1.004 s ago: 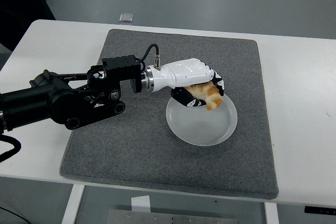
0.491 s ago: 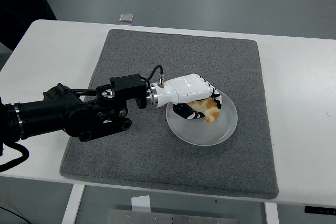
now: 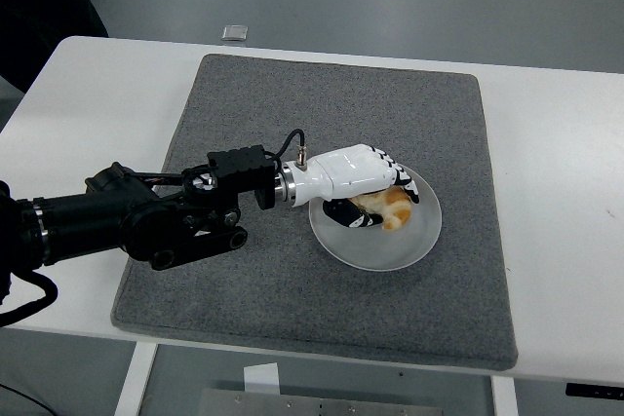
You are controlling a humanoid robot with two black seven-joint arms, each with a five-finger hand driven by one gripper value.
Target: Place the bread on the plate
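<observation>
A golden-brown piece of bread (image 3: 392, 209) lies low in the shallow white plate (image 3: 385, 258), which sits at the middle of the grey mat (image 3: 292, 94). My left hand (image 3: 378, 197), white with black pads, reaches in from the left over the plate's far-left part. Its fingers (image 3: 402, 178) curl over the top of the bread and the dark thumb (image 3: 343, 213) sits under it, so the hand is shut on the bread. The bread seems to touch the plate's floor. My right arm is out of view.
The mat covers most of the white table (image 3: 556, 163). My black left forearm (image 3: 146, 216) lies across the mat's left edge. A small pale object (image 3: 233, 32) rests on the floor beyond the table's far edge, and a dark shape (image 3: 39, 7) stands at the top left.
My left hand has dropped lower and moved slightly right, bringing the bread down from above the plate's rim into the plate. The forearm has sunk closer to the mat.
</observation>
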